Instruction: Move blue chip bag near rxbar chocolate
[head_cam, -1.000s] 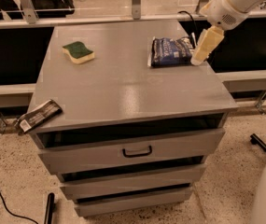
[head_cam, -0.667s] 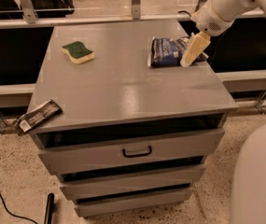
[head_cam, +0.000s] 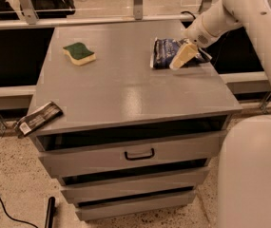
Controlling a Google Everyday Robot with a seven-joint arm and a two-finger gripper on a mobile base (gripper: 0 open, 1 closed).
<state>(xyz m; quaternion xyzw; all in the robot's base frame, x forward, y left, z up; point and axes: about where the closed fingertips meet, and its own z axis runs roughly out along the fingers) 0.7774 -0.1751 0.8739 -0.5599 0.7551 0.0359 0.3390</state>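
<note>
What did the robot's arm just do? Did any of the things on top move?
The gripper slid from the edge of the blue chip bag in over the bag, toward the sponge's side. It does not have hold of the bag yet. The bag, the sponge and the rxbar chocolate at the front corner stayed put.

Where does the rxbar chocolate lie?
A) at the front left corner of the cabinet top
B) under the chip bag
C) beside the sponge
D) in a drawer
A: the rxbar chocolate lies at the front left corner of the cabinet top, while the gripper is at the blue chip bag near the back right.
</note>
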